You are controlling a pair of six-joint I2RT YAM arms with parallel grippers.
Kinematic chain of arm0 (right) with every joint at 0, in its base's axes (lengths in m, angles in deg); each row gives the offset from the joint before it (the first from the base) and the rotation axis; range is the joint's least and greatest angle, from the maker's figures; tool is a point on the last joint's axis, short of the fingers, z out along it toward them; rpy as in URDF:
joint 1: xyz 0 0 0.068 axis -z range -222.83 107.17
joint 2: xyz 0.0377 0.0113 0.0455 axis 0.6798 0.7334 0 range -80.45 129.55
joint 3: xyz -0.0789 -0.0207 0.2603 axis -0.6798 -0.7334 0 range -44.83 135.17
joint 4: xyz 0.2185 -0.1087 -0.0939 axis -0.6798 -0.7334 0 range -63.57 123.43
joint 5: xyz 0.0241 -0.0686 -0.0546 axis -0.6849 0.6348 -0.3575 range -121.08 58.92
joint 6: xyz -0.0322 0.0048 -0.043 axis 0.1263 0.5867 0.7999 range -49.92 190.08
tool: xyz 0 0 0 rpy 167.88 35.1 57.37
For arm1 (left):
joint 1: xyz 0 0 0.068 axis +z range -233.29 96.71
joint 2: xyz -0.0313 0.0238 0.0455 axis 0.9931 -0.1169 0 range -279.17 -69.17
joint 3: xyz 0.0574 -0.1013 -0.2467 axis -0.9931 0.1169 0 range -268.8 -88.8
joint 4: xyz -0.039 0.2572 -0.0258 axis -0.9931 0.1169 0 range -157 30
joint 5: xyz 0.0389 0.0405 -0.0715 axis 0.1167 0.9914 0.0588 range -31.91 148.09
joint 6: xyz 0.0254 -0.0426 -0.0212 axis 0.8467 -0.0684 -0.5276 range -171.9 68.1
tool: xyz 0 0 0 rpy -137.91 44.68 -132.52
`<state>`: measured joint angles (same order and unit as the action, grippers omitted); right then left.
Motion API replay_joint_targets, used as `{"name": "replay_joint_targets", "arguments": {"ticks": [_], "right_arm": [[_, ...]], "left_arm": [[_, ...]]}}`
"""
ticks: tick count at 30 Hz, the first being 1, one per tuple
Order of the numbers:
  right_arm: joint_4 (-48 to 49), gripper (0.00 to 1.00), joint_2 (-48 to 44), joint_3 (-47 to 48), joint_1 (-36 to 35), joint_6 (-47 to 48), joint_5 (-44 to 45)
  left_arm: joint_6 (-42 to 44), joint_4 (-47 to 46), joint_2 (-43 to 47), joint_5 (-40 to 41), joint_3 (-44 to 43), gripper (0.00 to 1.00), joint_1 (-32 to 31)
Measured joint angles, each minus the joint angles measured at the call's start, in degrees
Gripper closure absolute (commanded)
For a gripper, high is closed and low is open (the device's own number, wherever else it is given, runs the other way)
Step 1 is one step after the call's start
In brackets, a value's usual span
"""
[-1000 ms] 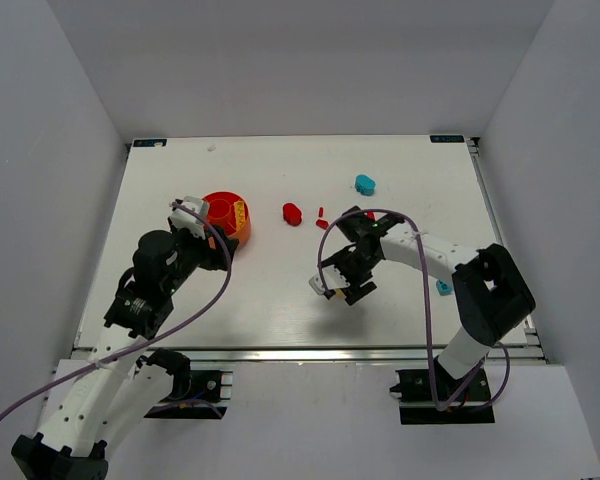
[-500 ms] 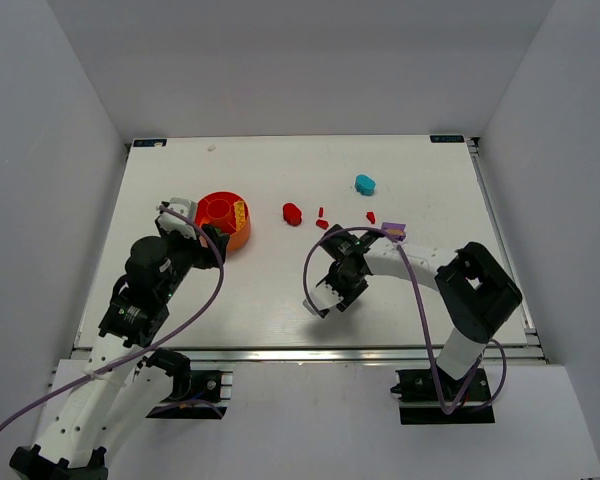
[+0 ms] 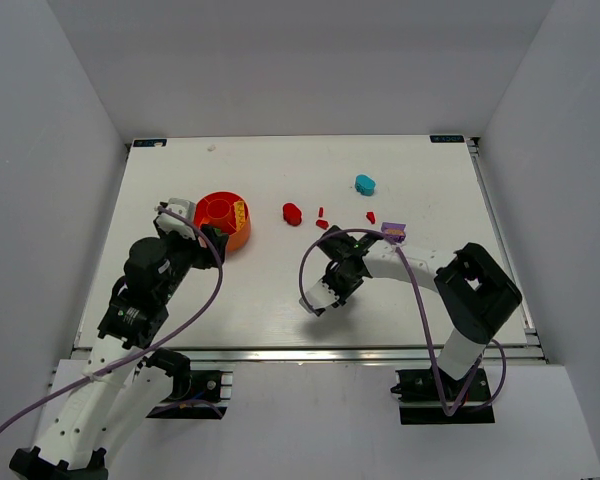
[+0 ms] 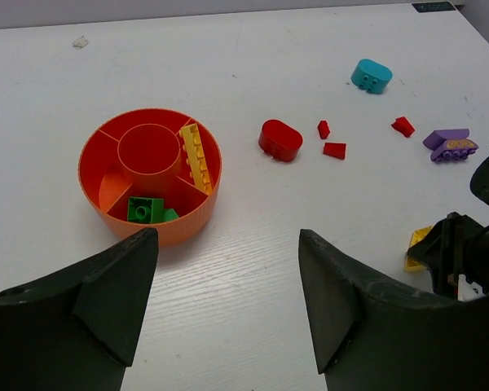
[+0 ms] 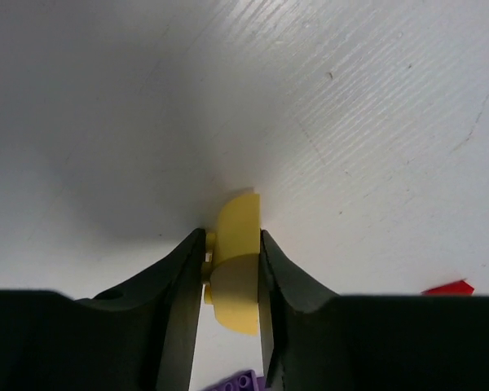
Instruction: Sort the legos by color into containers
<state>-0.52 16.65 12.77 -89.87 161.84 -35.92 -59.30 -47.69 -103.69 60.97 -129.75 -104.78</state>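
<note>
**Item 1, held lego.** Yellow brick point(image 5: 236, 261), curved on one edge, grasped by the right end effector point(image 5: 232, 240). In the right wrist view both jaws press its sides. Whether it touches the bench point(image 3: 280, 160) cannot be told. It sits about 5 o'clock from bench centre. The top view hides it under the end effector, and the left wrist view shows only a corner.

**Item 2, container.** Round orange-red bowl point(image 4: 151, 175) with a raised centre ring, near 9 o'clock on the bench.
- The left wrist view shows the dividers. A long yellow brick point(image 4: 196, 156) lies in the 3 o'clock compartment and a green brick point(image 4: 145, 209) in the 6 o'clock one.
- The near wall partly screens the green, so its count is unclear.
- The top view resolves only the yellow.

**Item 3, loose legos.**
- Red rounded brick point(image 4: 279, 139), 12 o'clock of centre.
- Three small red chips point(image 4: 335, 150), just to the 3 o'clock side of the red rounded brick.
- Cyan brick point(image 4: 371, 76), between 1 and 2 o'clock.
- Purple brick point(image 4: 450, 144), 3 o'clock. It is cut off by the lower frame edge in the right wrist view.

**Item 4.** Left end effector point(image 4: 228, 236), released, jaws wide with nothing between them. It is just at 8 o'clock of the bowl.
</note>
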Motion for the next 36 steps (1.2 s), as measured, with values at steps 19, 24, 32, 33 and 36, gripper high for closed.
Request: {"name": "replay_joint_targets", "arguments": {"ticks": [19, 24, 32, 33, 36], "right_arm": [[19.6, 0.94, 6.6, 30.0, 0.0, -61.6, -12.5], [24.9, 1.00, 16.2, 39.1, 0.0, -82.4, -8.7], [28.5, 1.00, 23.5, 46.0, 0.1, -106.8, -2.6], [29.0, 1.00, 24.0, 46.7, 0.1, -109.3, -1.9], [29.9, 1.00, 24.8, 46.9, 0.2, -115.4, -0.3]], "left_arm": [[-0.7, -1.0, 6.6, 7.5, 2.3, 0.21, 0.0], [-0.8, -1.5, 7.8, 9.9, 2.7, 0.21, 0.0], [-1.0, -1.6, 7.7, 11.8, 2.9, 0.22, 0.0], [-1.0, -1.6, 7.6, 11.9, 2.9, 0.22, 0.0], [-1.0, -1.6, 7.5, 12.0, 2.9, 0.21, 0.0]]}}
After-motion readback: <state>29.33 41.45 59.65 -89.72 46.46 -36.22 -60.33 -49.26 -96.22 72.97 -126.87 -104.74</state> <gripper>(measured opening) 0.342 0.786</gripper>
